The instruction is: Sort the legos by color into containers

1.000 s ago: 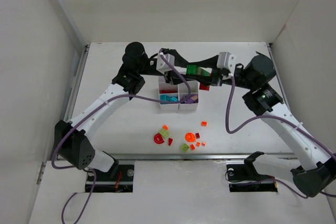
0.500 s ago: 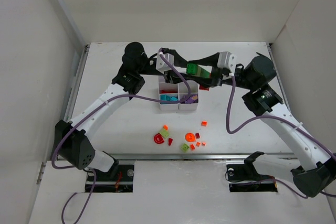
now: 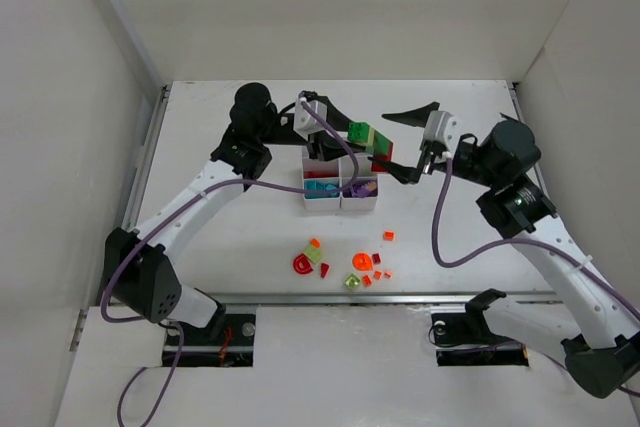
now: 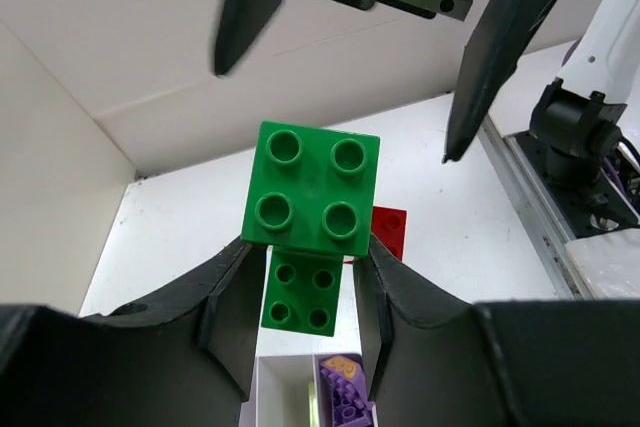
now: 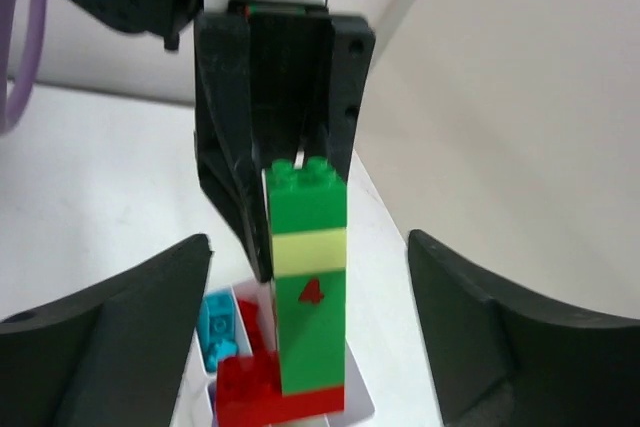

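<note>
Over the white organiser's (image 3: 341, 203) far end, near the bench's back edge, the left gripper (image 3: 346, 138) pinches a green, lime and red brick stack (image 3: 368, 140). The right gripper (image 3: 404, 143) stands spread, clear of it.

glossy plastic legos (image 4: 318, 192) (smooth-faced), matt table (image 3: 250, 237)

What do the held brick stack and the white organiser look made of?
Brick stack: hard moulded plastic, smooth and slightly glossy; crisp round studs and even green, pale and red layers. Organiser: probably thin white plastic, matt; thin straight walls, too small to be sure.
</note>
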`<state>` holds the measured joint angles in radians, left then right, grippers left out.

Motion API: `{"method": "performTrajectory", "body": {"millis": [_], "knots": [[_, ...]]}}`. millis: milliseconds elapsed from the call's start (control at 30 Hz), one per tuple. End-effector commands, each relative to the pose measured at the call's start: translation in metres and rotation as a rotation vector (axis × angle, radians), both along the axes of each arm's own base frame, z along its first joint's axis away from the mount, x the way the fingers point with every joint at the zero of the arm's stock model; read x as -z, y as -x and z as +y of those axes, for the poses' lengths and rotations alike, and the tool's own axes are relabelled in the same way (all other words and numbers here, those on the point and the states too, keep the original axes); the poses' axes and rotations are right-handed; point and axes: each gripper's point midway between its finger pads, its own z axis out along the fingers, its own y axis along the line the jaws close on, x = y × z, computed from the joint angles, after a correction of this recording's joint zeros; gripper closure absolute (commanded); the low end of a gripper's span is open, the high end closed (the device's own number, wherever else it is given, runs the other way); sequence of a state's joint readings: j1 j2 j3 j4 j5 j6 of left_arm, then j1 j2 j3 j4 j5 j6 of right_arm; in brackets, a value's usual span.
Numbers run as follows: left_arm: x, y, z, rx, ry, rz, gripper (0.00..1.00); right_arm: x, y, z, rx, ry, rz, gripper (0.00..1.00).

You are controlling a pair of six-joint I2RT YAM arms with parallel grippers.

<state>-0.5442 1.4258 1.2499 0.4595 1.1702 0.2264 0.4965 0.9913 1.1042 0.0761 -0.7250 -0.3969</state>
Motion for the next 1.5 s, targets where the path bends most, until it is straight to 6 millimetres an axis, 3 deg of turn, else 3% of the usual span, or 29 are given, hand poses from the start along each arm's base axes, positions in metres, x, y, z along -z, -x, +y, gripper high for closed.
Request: {"method": "performTrajectory", "body": {"millis": [0,333,567,700,733,800,833,933,1333,1467], "knots": [[-0.023,0.013,0.009,0.018,0.045,-0.072,1.0,0.026,-0.009,-0.005,0.04,0.1,0.048,0.2],[-0.026,0.017,0.01,0.027,0.048,-0.081,1.0,0.05,-0.022,-0.002,0.059,0.158,0.071,0.28],[-0.021,0.021,0.011,0.036,0.042,-0.074,1.0,0.056,-0.038,0.004,0.066,0.181,0.078,0.58],[-0.021,0.021,0.011,0.036,0.041,-0.074,1.0,0.054,-0.038,0.006,0.055,0.18,0.076,0.86],[-0.022,0.019,0.011,0.026,0.043,-0.073,0.91,0.054,-0.037,0.007,0.047,0.184,0.066,0.91],[-0.018,0.019,0.011,0.026,0.038,-0.056,0.61,0.054,-0.037,0.007,0.047,0.184,0.066,0.93],[-0.021,0.02,0.012,0.025,0.045,-0.085,0.32,0.054,-0.037,0.007,0.047,0.184,0.066,0.93],[-0.012,0.02,0.014,0.02,0.007,-0.088,0.0,0.055,-0.036,0.006,0.047,0.187,0.057,0.94],[-0.015,0.004,0.031,-0.019,-0.04,-0.202,0.0,0.099,-0.042,0.006,0.054,0.248,0.149,0.96],[-0.012,-0.001,0.03,-0.031,-0.042,-0.2,0.21,0.099,-0.045,0.009,0.044,0.253,0.158,0.96]]}}
